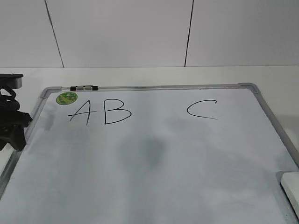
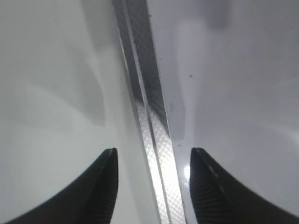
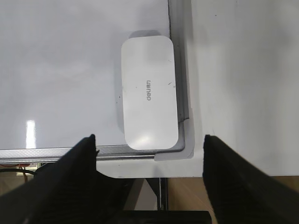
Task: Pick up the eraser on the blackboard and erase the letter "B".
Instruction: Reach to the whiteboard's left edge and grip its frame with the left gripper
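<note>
The blackboard [image 1: 187,163] is a white dry-erase board with a grey metal frame, lying flat. The letter "B" [image 1: 117,111] is drawn in black near its far left, between "A" [image 1: 83,113] and "C" [image 1: 202,109]. The eraser [image 1: 290,191] is a white rounded block in the board's near right corner. In the right wrist view the eraser [image 3: 149,107] lies against the frame, and my right gripper [image 3: 149,140] is open above it, apart from it. My left gripper [image 1: 14,126] is open and empty over the board's left frame [image 2: 149,116].
A round green sticker [image 1: 67,98] sits at the board's far left corner, with a black and silver clip [image 1: 84,87] on the top frame. A grey smudge [image 1: 145,151] marks the board's middle. The table's front edge [image 3: 140,168] lies just beyond the eraser's corner.
</note>
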`<state>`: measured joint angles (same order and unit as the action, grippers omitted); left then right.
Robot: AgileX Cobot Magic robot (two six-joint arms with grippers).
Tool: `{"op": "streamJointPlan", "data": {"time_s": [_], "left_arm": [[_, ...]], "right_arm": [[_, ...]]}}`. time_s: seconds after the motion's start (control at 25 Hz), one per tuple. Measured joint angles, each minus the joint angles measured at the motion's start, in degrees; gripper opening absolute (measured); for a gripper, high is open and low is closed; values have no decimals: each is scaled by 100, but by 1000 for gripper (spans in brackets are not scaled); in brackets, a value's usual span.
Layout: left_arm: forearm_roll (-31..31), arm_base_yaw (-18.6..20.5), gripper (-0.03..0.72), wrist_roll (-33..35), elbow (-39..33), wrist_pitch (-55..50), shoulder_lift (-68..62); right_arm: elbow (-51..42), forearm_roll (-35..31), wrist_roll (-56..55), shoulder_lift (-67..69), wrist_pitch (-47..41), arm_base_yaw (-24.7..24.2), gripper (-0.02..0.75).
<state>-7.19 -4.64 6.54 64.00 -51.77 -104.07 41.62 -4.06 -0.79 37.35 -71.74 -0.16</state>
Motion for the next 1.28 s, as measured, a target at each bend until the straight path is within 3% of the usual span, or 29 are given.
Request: {"op": "streamJointPlan", "data": {"time_s": [0.6, 1.28], "left_arm": [[21, 0, 293, 0, 249, 348, -49], [232, 0, 250, 13, 680, -18, -505]], "right_arm": [[0, -13, 0, 0, 0, 0, 568], [0, -13, 0, 0, 0, 0, 568]]}}
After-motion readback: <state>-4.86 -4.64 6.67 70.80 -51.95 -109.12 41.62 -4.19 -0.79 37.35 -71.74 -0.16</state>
